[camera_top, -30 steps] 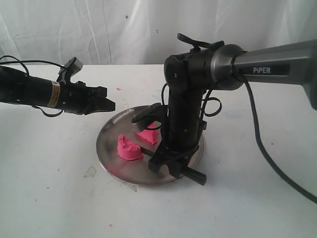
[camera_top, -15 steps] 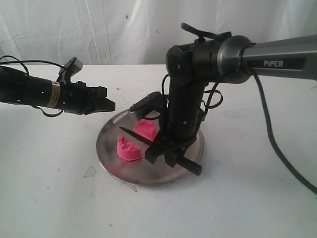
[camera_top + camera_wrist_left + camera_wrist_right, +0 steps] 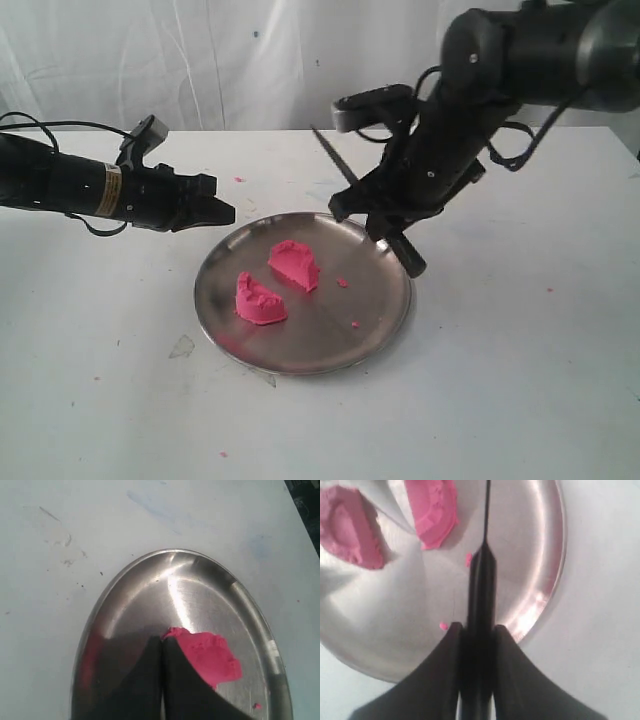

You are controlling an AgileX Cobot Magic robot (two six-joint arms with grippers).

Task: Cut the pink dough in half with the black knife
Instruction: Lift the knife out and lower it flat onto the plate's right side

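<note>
Cut looks done: pink dough (image 3: 262,300) sits as two halves centre-left on metal plate (image 3: 340,335), so right gripper (image 3: 385,222) pinches black knife (image 3: 335,158) tilted clear above the plate's right rim, left gripper (image 3: 222,213) idle mid-left, fingers pressed together, empty.

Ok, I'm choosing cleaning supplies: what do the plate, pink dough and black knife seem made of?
Plate: probably metal, polished, given its glare and reflections. Pink dough: soft matte putty, judging by dents and ragged cut faces. Black knife: matte black, plastic or coated metal; the look leaves that open.
</note>
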